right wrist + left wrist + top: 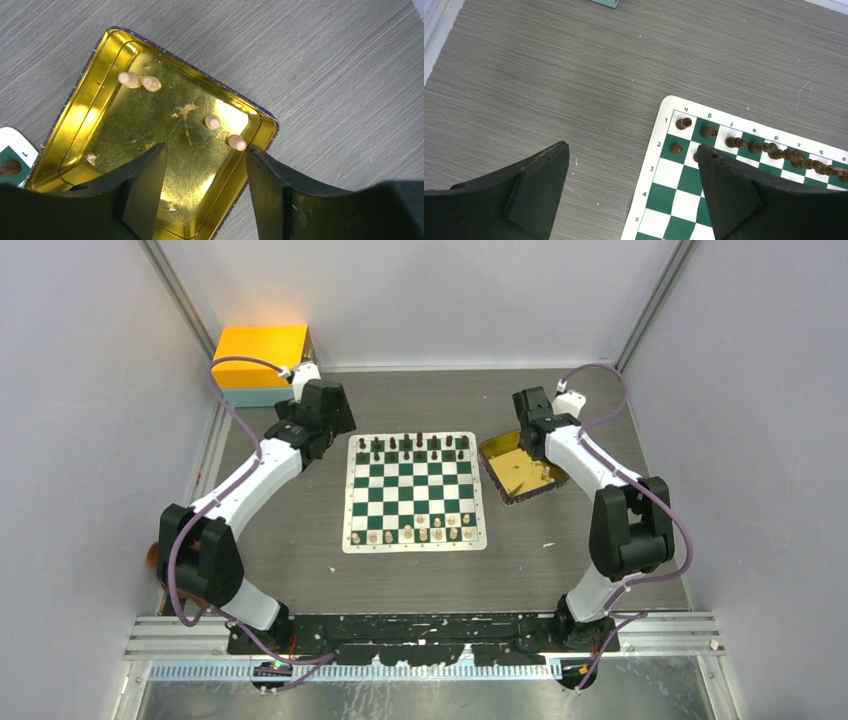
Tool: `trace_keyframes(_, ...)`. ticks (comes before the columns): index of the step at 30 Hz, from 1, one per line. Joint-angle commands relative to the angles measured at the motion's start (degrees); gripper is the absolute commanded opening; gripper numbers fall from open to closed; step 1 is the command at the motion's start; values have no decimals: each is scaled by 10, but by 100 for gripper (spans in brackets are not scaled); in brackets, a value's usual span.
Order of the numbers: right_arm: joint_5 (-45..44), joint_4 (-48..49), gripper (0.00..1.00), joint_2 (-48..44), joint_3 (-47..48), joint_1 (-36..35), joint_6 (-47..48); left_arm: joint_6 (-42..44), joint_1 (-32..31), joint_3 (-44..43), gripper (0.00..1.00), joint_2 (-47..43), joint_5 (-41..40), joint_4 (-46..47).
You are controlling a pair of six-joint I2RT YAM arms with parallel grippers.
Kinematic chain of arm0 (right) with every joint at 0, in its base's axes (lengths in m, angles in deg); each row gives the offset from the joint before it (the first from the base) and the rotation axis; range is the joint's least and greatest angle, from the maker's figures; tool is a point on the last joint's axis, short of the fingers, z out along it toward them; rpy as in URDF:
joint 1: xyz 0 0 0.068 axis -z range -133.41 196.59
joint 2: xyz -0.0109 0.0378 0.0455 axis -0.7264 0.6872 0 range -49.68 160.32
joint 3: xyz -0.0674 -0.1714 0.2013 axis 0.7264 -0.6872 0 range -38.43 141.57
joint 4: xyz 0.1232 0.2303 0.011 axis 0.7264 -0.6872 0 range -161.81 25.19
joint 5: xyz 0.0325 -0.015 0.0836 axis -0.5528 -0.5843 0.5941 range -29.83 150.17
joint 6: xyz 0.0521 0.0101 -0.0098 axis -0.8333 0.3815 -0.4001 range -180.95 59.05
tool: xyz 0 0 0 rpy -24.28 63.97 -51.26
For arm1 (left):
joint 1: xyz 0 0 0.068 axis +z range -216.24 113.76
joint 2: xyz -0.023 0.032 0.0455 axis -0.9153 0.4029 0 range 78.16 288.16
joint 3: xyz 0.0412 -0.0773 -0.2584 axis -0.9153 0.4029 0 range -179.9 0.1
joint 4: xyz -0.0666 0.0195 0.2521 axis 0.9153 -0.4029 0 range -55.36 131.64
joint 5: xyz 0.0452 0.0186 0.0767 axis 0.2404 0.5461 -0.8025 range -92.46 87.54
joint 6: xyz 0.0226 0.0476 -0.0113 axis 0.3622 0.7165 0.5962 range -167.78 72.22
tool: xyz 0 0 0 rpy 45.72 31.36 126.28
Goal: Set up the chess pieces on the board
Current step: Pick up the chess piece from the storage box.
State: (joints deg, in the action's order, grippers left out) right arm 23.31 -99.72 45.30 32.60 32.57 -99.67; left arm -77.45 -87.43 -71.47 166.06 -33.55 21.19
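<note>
The board lies mid-table, green and white checks. Dark chess pieces fill its far rows and pale ones stand along its near rows. My left gripper hovers open and empty over the table at the board's far-left corner; its right finger overlaps the dark pieces there. My right gripper is open and empty above the gold tray, which holds several pale pieces lying loose. One of them rests just beyond the right fingertip.
An orange box on a teal base stands at the back left, behind the left arm. The gold tray sits just right of the board, tilted diagonally. Grey walls close in both sides.
</note>
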Motion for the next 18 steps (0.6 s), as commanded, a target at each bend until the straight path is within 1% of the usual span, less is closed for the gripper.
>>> trace_keyframes(1, 11, 16, 64, 12, 1, 9, -38, -5, 6, -24, 99, 1, 1, 32)
trace_keyframes(7, 35, 24, 60, 41, 2, 24, -53, -3, 10, -22, 99, 4, 3, 35)
trace_keyframes(9, 37, 26, 55, 50, 2, 27, -56, -3, 11, -22, 99, 4, 3, 36)
trace_keyframes(18, 37, 35, 52, 68, -2, 37, -62, 0, 14, -28, 99, 13, 5, 36)
